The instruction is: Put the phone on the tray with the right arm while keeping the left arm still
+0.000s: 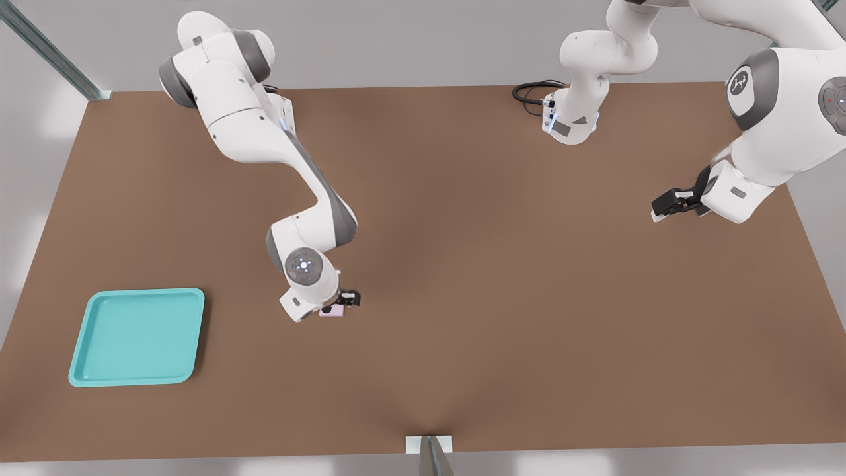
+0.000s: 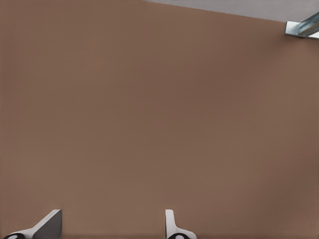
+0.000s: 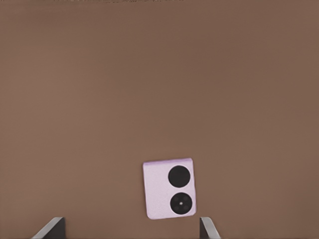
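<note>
The right arm's claw (image 1: 338, 304) is seen low over the desk (image 1: 502, 277), slightly left of centre in the front view, directly above the phone (image 1: 332, 312). In the right wrist view the phone (image 3: 168, 188) lies flat, lenses up, between the spread fingers (image 3: 51, 228), untouched; the claw is released. The tray (image 1: 86, 375) sits well apart at the lower left of the front view. Risk is judged: the phone is thin, so an off-centre closure could skid it or miss its edges.

Brown tabletop (image 1: 502, 277) fills scene; pale grey surround; metal frame strut (image 1: 46, 49) at far corner.
</note>
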Controlling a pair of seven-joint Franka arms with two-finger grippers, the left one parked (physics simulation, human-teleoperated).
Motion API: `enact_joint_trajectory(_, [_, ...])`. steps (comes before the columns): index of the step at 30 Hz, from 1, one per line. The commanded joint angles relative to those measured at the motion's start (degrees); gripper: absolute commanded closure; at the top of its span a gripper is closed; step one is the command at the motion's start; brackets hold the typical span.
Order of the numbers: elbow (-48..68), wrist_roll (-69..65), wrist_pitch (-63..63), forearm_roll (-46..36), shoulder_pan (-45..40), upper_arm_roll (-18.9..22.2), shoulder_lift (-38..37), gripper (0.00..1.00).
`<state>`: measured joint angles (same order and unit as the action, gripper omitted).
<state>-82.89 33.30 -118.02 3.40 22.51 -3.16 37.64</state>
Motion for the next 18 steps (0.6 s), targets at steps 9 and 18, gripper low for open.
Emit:
enact_joint_trajectory(9, [-4.3, 11.4, -6.7, 2.9, -1.6, -2.7, 0.4, 0.00])
enact_joint_trajectory(18, [-7.8, 7.1, -8.5, 3.4, -3.6, -4.4, 0.9, 0.00])
